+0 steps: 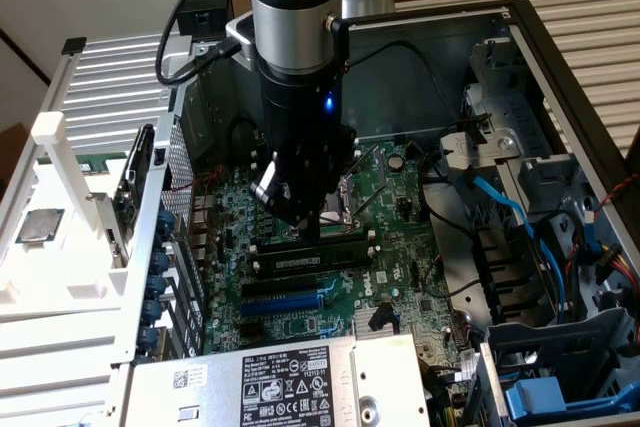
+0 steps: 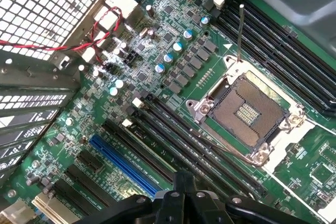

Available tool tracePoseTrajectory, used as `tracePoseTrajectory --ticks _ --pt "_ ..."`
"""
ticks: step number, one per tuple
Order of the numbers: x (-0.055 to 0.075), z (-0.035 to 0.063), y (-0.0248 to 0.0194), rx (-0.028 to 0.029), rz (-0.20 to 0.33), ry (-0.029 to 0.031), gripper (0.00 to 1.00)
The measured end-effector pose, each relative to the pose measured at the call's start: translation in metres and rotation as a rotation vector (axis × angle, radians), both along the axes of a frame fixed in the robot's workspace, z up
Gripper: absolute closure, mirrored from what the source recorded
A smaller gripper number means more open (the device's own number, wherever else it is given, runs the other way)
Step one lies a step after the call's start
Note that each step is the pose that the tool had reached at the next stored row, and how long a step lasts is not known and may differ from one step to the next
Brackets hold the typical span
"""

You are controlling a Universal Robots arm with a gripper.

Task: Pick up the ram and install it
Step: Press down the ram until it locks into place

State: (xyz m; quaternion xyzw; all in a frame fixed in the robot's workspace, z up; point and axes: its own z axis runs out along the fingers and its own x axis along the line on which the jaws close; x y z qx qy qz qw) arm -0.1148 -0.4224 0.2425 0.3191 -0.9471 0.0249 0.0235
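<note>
- Ram point(image 1: 305, 262) stands on its long edge among the memory slots on the motherboard point(image 1: 400, 197), inside the open computer case point(image 1: 440, 37), which is the biggest thing I have on screen.
- From the exterior view, the arm point(image 1: 295, 27) comes straight down into the case. It hides the middle of the board.
- A grey power supply box point(image 1: 280, 377) with a labelled sticker lies along the near edge of the case, well apart from the ram.
- A white rack point(image 1: 50, 147) stands outside the case on the exterior view's left, and a small square silver chip point(image 1: 40, 227) lies on it.
- The gripper point(image 1: 305, 222) hangs directly over the ram, its tips at or just above the stick's upper edge. I cannot tell whether they touch it.
- I cannot tell how far open the jaws are, or whether they have hold of anything. In the exterior view the black gripper body covers the tips. In the wrist view I see the gripper's dark base point(image 2: 181, 203).
- The ram reads as a long dark strip with a pale sticker near its middle. It runs across the board from the exterior view's left to right, parallel to the blue slot point(image 1: 290, 302) nearer the power supply.
- In the wrist view the long black memory slots point(image 2: 199, 150) with white end clips run diagonally. They lie between the blue slot point(image 2: 123, 161) and the open processor socket point(image 2: 247, 111).
- The socket's metal frame is swung up and its lever stands upright.
</note>
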Motion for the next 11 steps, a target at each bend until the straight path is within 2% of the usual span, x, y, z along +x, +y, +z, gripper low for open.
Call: tracePoseTrajectory --ticks 4,5,11 --pt "0.0 0.0 0.0 0.0 -0.048 -0.002 0.9" --pt "0.0 0.0 0.0 -0.0001 -0.083 -0.0033 0.9" --pt "0.0 0.0 0.0 -0.0001 -0.156 -0.0054 0.9"
